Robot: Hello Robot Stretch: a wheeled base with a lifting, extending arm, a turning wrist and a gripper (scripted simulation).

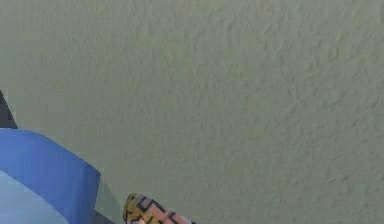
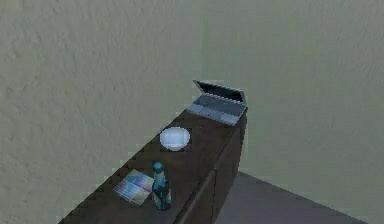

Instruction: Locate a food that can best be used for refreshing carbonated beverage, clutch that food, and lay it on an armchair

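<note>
We see a green-blue bottle [image 2: 161, 186] standing on the dark worktop [image 2: 203, 136], just beside a colourful paper [image 2: 133, 187]. A white bowl [image 2: 175, 139] sits farther along. We cannot tell how our end effector is.

The forward view faces a pale rough wall [image 1: 230, 90] from very near, tipped slightly down. A blue rounded shape [image 1: 45, 175] cuts into the frame's lower left, and a patterned edge [image 1: 150, 211] shows at the bottom. The arm side view stands farther back and higher, looking down along a dark sideboard [image 2: 200, 130] that runs from the lower left to the centre. Its colourful sheet [image 2: 133, 187], at lower left, is not that same patterned edge.
</note>
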